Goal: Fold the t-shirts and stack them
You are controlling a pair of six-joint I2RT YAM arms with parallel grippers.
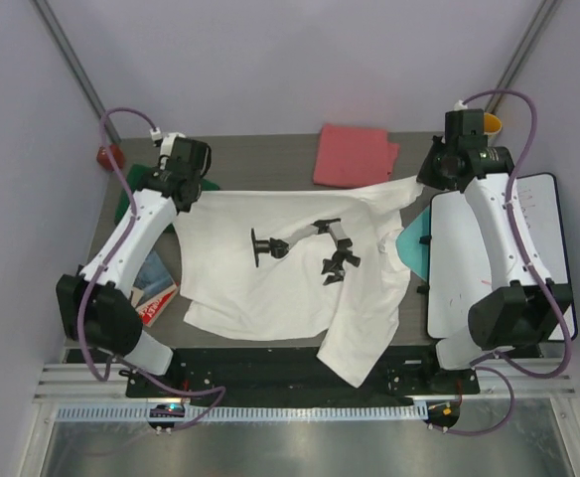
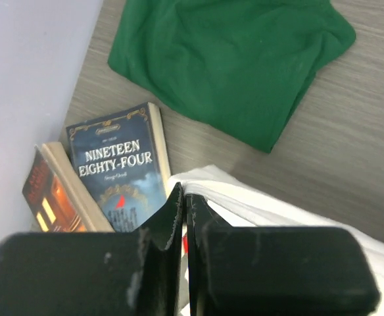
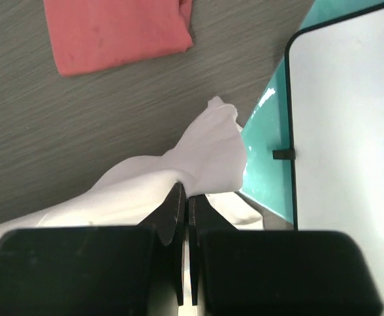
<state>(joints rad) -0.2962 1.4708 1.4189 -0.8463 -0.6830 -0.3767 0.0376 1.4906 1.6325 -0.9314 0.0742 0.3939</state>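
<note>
The large white t-shirt (image 1: 290,268) with a black print is held up by its far edge over the middle of the table, one sleeve hanging past the near edge. My left gripper (image 1: 184,202) is shut on its far left corner; the pinched cloth shows in the left wrist view (image 2: 264,207) at my left gripper (image 2: 184,194). My right gripper (image 1: 421,181) is shut on its far right corner, where the cloth (image 3: 205,151) bunches above my right gripper (image 3: 185,197). The coral-pink t-shirt (image 1: 355,156) lies folded at the back and also shows in the right wrist view (image 3: 116,29). The dark green t-shirt (image 2: 231,59) lies folded at the back left.
Two books (image 1: 156,288) lie at the left edge; one is a blue paperback (image 2: 116,168). A whiteboard (image 1: 489,258) lies on the right over a thin teal sheet (image 3: 267,151). A red object (image 1: 108,157) sits at the back left corner, a yellow one (image 1: 492,122) at the back right.
</note>
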